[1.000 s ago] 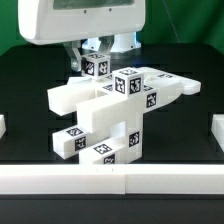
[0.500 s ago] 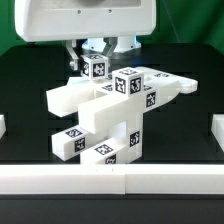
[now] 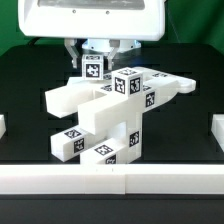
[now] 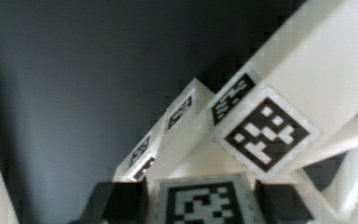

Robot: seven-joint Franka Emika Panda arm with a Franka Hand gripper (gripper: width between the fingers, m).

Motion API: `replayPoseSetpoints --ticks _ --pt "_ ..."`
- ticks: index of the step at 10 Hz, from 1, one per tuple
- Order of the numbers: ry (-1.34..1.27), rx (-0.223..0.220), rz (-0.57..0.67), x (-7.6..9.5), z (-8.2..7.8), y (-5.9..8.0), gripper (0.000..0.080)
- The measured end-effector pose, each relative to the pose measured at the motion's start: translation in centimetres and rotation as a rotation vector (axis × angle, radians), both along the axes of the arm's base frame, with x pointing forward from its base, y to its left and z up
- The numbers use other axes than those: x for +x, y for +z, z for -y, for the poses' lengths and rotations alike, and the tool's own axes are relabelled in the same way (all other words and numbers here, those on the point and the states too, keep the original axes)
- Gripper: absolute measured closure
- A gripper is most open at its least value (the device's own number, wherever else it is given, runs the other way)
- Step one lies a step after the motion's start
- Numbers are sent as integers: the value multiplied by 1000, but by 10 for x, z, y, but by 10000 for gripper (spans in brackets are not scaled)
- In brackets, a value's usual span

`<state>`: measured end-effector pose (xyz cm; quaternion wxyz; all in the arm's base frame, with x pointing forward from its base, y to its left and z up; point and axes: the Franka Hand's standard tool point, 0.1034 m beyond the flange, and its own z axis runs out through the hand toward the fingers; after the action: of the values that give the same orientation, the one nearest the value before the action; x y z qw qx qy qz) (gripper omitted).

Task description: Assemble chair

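We can see the tool's (image 3: 92, 62) fingertips in the exterior view: arm housing cut by the top edge, tips on either side of the small tagged block. Wrist view: chair parts blurred, cropped; bottom tag (image 4: 202, 203) cut by the edge.

Chair (image 3: 105, 115): centre of the exterior view, standing on the table (image 3: 30, 135). Its wide flat panel runs across from centre-left to the right; a lower stack of blocks sits in front of it, toward the bottom centre.

Gripper (image 3: 93, 62): upper centre, behind and above the panel, closed on a small tagged block (image 3: 94, 69) at the chair's back edge.

Rail (image 3: 110, 180): along the bottom of the frame, in front of the chair (short side pieces at the far left and far right edges).

Wrist view: chair bars (image 4: 274, 120) cross the right half, table on the left.
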<state>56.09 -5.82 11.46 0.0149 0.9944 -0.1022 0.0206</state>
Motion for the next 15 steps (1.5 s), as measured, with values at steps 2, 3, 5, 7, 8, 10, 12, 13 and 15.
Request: replayPoseSetpoints --ticks 2,3,5,7,8,10,12,13,15 --pt "-232 19 9 1 -3 0 515" --pt "-286 23 11 1 -4 0 515" --pt "-396 34 14 1 -6 0 423" --pt "-342 31 13 1 -6 0 235" --pt "-330 29 11 1 -8 0 235" --pt "-163 22 10 1 -9 0 154" --pt "82 10 5 2 -9 1 151" --pt "154 7 4 2 -9 2 151" --pt "359 -9 -3 3 -6 3 151"
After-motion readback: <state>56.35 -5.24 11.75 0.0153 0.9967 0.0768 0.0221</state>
